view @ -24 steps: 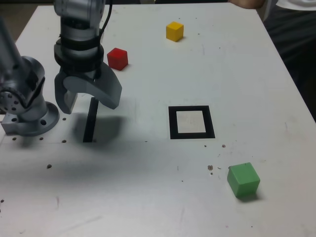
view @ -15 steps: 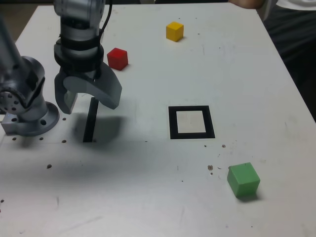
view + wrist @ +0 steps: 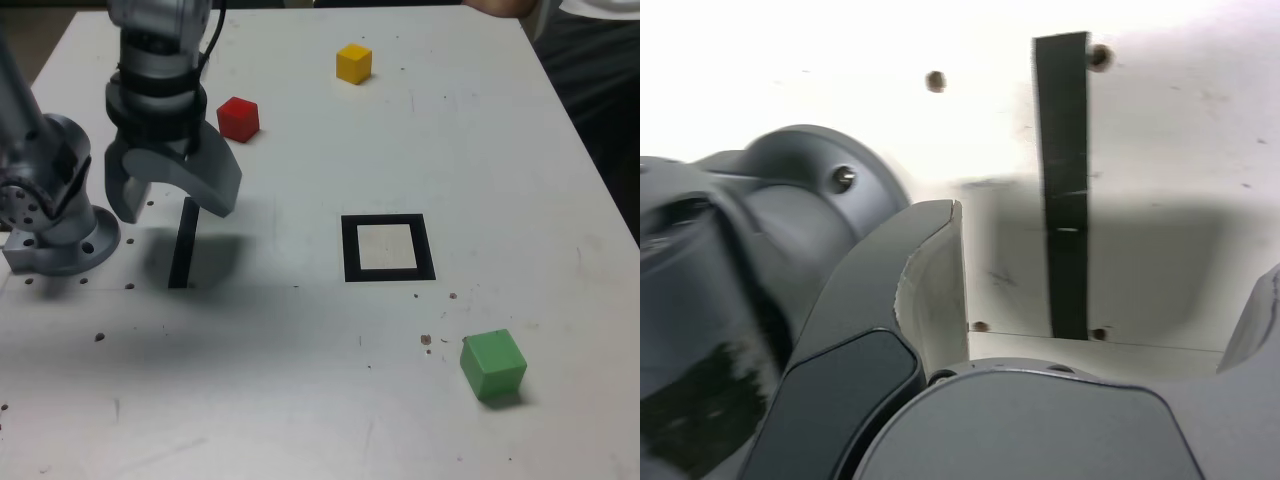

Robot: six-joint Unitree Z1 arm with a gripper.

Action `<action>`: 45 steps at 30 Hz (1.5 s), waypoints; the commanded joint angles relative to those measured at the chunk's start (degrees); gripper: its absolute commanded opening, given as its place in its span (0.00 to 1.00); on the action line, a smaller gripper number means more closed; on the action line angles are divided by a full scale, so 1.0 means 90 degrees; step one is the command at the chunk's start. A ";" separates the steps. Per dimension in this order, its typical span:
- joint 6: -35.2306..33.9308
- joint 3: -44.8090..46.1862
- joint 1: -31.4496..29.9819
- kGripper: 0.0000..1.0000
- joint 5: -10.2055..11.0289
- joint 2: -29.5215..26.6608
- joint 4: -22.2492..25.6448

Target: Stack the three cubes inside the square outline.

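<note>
Green cube (image 3: pixel 493 364) sits nearest the camera, on the table (image 3: pixel 300 400) at the exterior view's right, clear of everything. Square outline (image 3: pixel 388 247) lies mid-table, nothing inside it. My gripper (image 3: pixel 170 200) hangs over the black strip (image 3: pixel 183 243) at the exterior view's left, jaws spread wide, gripping nothing. Red cube (image 3: pixel 238 118) lies just beyond my gripper. Yellow cube (image 3: pixel 353 63) lies farthest back.
</note>
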 commanded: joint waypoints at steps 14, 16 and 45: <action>0.0647 -0.0588 0.1101 1.00 0.0657 0.0008 0.0600; 0.0865 -0.0673 0.1333 1.00 0.0717 0.0054 0.0579; 0.4646 -0.1993 0.4612 1.00 0.1066 0.1364 0.0173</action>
